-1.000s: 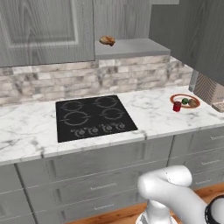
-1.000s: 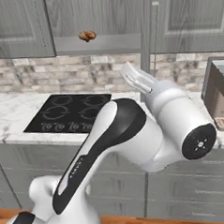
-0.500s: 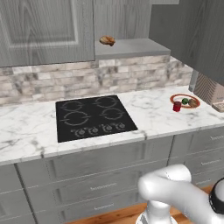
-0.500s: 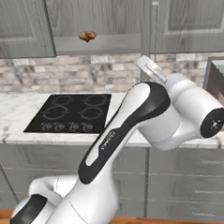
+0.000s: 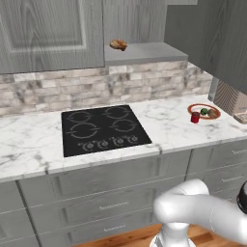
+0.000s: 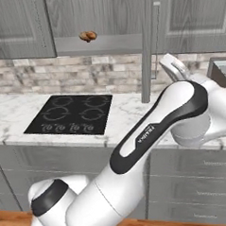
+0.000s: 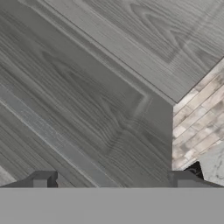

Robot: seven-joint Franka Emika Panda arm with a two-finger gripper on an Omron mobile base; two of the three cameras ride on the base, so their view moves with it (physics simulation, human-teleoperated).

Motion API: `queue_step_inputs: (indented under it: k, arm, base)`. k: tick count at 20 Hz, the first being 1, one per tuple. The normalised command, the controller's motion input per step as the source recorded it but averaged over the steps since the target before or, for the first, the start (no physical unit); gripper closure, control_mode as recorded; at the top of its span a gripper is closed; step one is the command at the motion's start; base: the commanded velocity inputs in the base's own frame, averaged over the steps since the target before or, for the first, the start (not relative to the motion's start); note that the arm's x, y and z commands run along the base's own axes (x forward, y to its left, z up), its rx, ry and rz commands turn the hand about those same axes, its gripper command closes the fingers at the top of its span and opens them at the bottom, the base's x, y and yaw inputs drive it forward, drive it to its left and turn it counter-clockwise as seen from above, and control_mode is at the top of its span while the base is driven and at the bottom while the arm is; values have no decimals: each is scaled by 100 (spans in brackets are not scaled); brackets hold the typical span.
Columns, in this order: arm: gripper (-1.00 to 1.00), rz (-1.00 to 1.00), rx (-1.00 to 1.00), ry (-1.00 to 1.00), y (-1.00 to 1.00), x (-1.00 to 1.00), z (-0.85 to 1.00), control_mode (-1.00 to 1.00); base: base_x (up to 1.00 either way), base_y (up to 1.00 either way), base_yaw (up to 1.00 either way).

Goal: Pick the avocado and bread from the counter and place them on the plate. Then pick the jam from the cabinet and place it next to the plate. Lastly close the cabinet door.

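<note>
The orange-rimmed plate (image 5: 193,107) lies on the counter (image 5: 29,140) at the right, with the dark green avocado (image 5: 204,111) and the brown bread (image 5: 212,114) on it. The red jam (image 5: 195,117) stands just left of the plate, touching its rim. The cabinet (image 5: 144,50) is open, and its door (image 5: 207,34) swings out over the plate. My gripper (image 7: 113,181) is open, nothing between its fingertips (image 7: 43,179), close in front of the door's wood-grain panel (image 7: 87,87) and its slim bar handle (image 7: 52,136). In the right base view my hand (image 6: 174,66) rises just right of the door's edge (image 6: 146,46).
A golden-brown pastry (image 5: 118,45) sits on the cabinet shelf. The black cooktop (image 5: 103,129) is set into the counter's middle. A boxy appliance (image 5: 231,96) stands at the far right beyond the plate. Brick backsplash (image 5: 96,87) runs behind.
My arm has swung right and its hand has come up beside the open door's edge. The plate, the jam and the door have not moved.
</note>
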Motion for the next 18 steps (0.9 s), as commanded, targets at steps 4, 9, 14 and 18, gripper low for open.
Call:
queue_step_inputs:
  k: [4, 9, 14, 18]
  arm:
    - [-100, 9, 6, 0, -32, 10, -6, -100]
    - [-100, 6, 0, -2, -9, 22, -23, -100]
    - [-100, 1, -3, -4, 15, 20, -26, -100]
    - [-100, 1, 0, 0, 7, 35, -11, -100]
  base:
    - [0, 0, 0]
    - [0, 0, 0]
    - [0, 0, 0]
    - [0, 0, 0]
